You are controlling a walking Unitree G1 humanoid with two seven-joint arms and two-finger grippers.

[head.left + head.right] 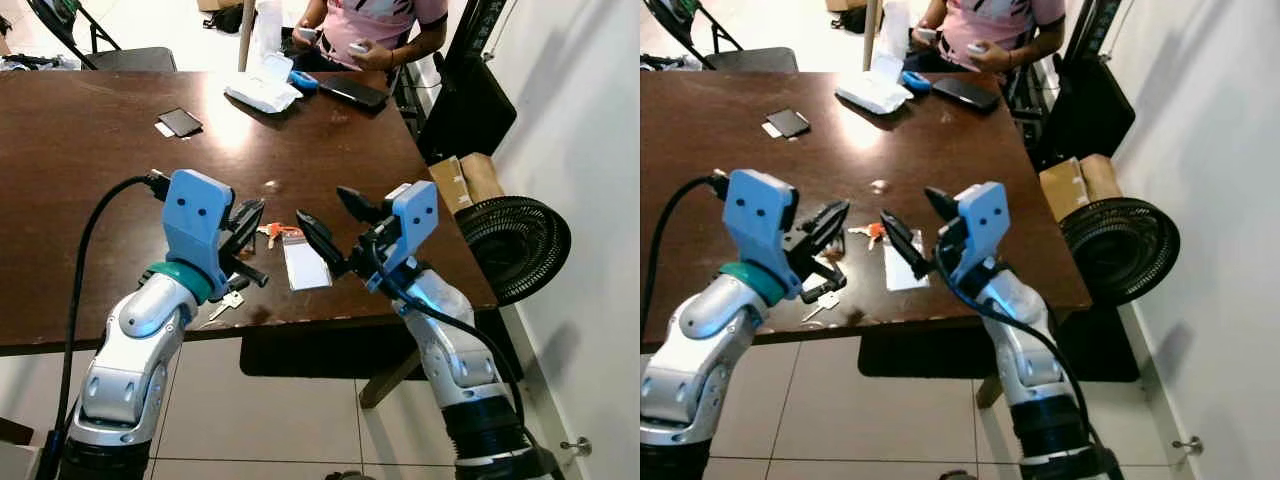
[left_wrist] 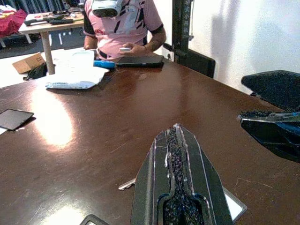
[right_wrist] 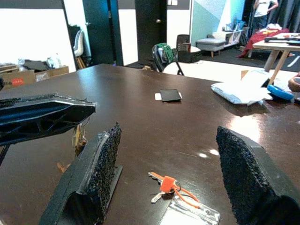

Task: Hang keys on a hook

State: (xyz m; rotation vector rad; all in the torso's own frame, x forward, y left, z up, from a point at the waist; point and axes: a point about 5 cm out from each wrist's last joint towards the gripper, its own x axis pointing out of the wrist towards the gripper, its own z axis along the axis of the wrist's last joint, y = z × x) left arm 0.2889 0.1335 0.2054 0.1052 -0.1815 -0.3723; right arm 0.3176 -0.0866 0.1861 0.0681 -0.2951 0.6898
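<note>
On the dark wooden table [image 1: 90,180] lies a bunch of keys with an orange tag [image 1: 274,232], joined to a clear card holder [image 1: 305,266]. My right gripper [image 1: 335,225] hovers open well above that bunch, which lies between its pads [image 3: 105,159] in the right wrist view, orange tag [image 3: 167,184] in the middle. My left gripper [image 1: 255,215] is shut beside it, to the left. A second bunch, a silver key [image 1: 226,303] with a dark fob, lies under it [image 3: 77,137] by the table's near edge.
A seated person in a pink shirt [image 1: 372,20] holds a device at the far end. Near them lie a white pouch [image 1: 262,88], a blue object [image 1: 303,80] and a black case [image 1: 352,92]; a black phone [image 1: 180,122] lies further left. A floor fan [image 1: 515,245] and a box [image 1: 465,178] stand by the right wall.
</note>
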